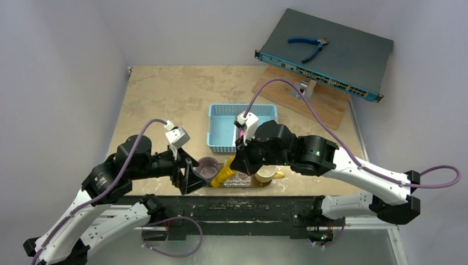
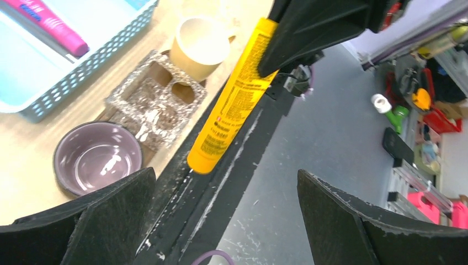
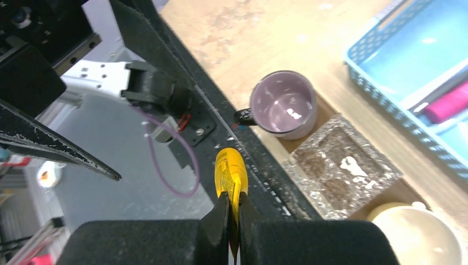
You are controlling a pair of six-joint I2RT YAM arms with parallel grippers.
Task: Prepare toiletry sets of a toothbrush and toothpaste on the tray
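Observation:
My right gripper [image 3: 232, 201] [image 1: 234, 163] is shut on the flat crimped end of the yellow tube [image 3: 230, 171] [image 1: 224, 172] [image 2: 232, 105]. The tube slants down over the black rail at the table's near edge. My left gripper [image 2: 225, 182] [image 1: 194, 178] stands wide open just short of the tube's round lower end and does not touch it. The pink tube [image 2: 52, 25] [image 3: 450, 102] lies in the blue basket beside a thin pale stick [image 3: 436, 88]. The dark-brown tray [image 3: 291, 144] carries two cups and a speckled holder.
A purple cup [image 1: 208, 167], a speckled two-hole holder [image 2: 157, 96] and a cream cup [image 1: 266, 174] stand in a row on the tray. The blue mesh basket [image 1: 221, 118] sits behind them. A network switch [image 1: 342, 61] with blue pliers [image 1: 309, 47] leans on a lighter wooden board [image 1: 325, 105] at back right.

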